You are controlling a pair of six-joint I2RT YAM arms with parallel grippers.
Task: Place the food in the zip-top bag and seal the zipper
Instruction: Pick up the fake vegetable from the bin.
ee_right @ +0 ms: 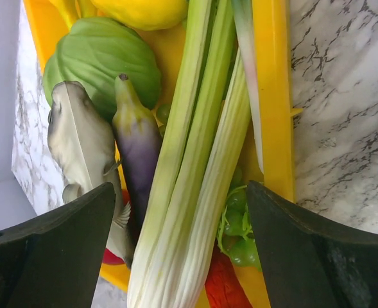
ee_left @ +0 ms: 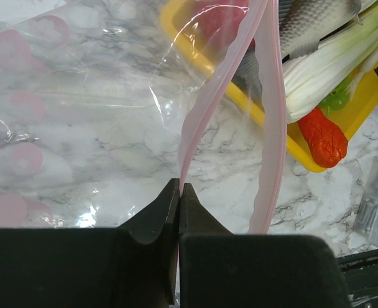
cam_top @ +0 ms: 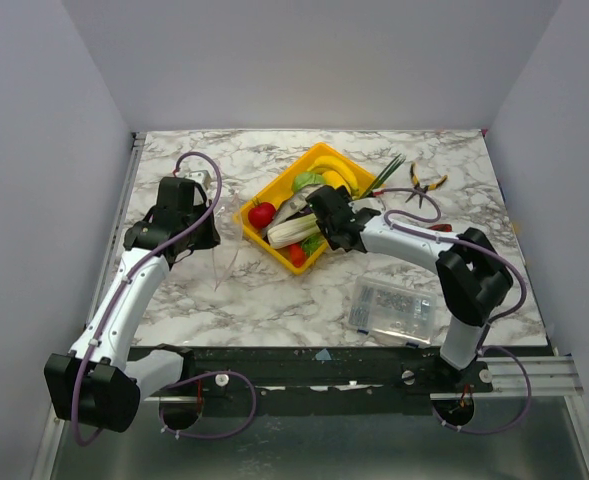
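Grasping leek (ee_right: 198,147): right gripper (ee_right: 181,212), spread astride it, should centre on the stalk before closing; left gripper (ee_left: 179,189), pinching the zipper (ee_left: 208,102), holds the zip-top bag (ee_left: 67,109) open.

The clear, crinkly zip-top bag (ee_left: 79,96) hangs from the left gripper just left of the yellow tray (ee_right: 275,96), its pink zipper (ee_left: 211,109) unsealed, strips parted. In the tray lie the leek (ee_right: 189,192), grey fish (ee_right: 79,147), tomato (cam_top: 262,215), bananas (cam_top: 336,178) and red pepper (ee_left: 322,136).
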